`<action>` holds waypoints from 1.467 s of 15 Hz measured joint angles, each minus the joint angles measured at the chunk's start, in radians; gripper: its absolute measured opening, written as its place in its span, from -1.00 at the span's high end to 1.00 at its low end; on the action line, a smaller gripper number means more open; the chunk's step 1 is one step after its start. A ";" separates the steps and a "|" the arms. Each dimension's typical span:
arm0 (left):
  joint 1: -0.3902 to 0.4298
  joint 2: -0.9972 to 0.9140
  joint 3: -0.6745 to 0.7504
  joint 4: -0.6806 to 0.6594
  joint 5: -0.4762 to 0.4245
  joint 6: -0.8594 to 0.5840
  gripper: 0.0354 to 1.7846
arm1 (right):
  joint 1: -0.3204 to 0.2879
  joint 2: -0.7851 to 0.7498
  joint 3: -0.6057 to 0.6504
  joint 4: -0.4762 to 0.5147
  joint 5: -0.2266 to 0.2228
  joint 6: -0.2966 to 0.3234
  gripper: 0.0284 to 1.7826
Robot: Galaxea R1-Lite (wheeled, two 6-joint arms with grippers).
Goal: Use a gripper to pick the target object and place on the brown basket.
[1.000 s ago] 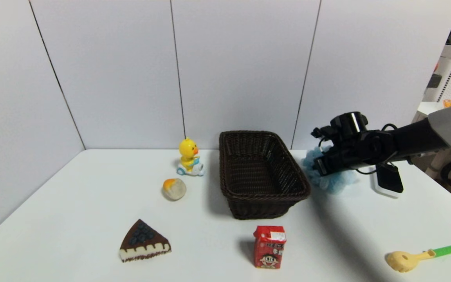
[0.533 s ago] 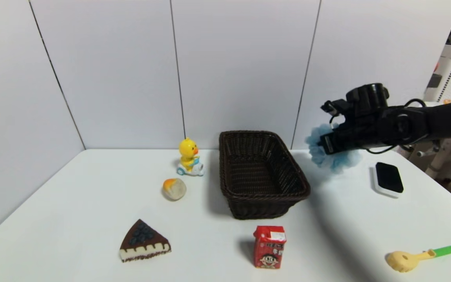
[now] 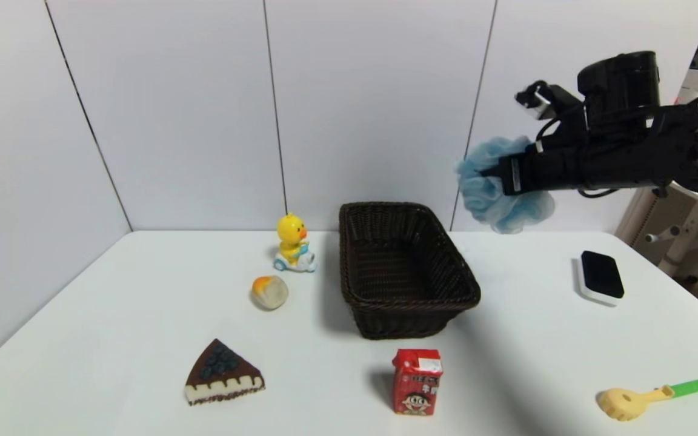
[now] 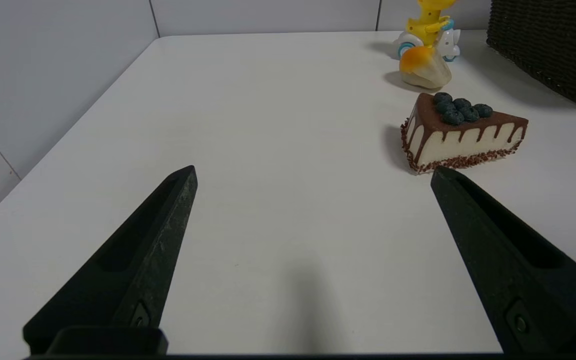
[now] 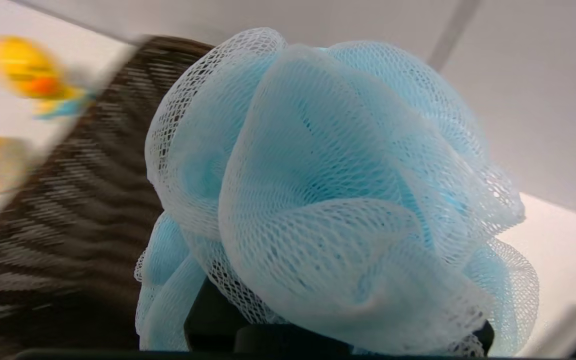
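1. Head view: the right gripper (image 3: 494, 172) is up in the air, off to the right of the brown basket (image 3: 406, 266) and higher than its rim, with its fingers clamped into the blue bath pouf (image 3: 497, 188). The pouf hangs clear of the table (image 3: 113, 315), just past the basket's far right corner, not over the opening. The basket's got nothing in it as far as I can see, just dark weave on the bottom. Around it: a yellow duck toy (image 3: 292, 242) and a little bun (image 3: 269, 292) to its left, a cake slice (image 3: 222, 372) nearer the front, a red milk carton (image 3: 417, 381) right in front of the basket, a black-and-white eraser block (image 3: 600, 277) on the right, and a yellow scoop with a green handle (image 3: 649, 399) at the front right.

2. Left wrist view: this is the only place the left gripper (image 4: 313, 172) shows up. Its fingers are spread wide with nothing between them, low over bare table. The cake slice (image 4: 460, 132) is near one fingertip, with the bun (image 4: 424, 70), duck (image 4: 428, 27) and a corner of the basket (image 4: 553, 50) beyond.

3. Right wrist view: the pouf (image 5: 338, 200) fills almost everything, mesh bunched up right at the camera. The fingers are mostly buried in it, so how tightly they're closed is hard to say. The basket (image 5: 68, 215) is smeared behind it, and the yellow blob is probably the duck (image 5: 28, 75).
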 joint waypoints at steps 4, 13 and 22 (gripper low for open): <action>0.000 0.000 0.000 0.000 0.000 0.000 -0.89 | 0.136 -0.049 0.000 -0.008 0.087 -0.006 0.43; 0.000 0.000 0.000 0.000 0.000 0.000 -0.89 | 0.203 0.166 -0.054 -0.011 0.094 -0.097 0.18; 0.000 0.000 0.000 0.000 0.000 0.000 -0.89 | 0.176 0.156 -0.082 0.002 0.091 -0.086 -0.58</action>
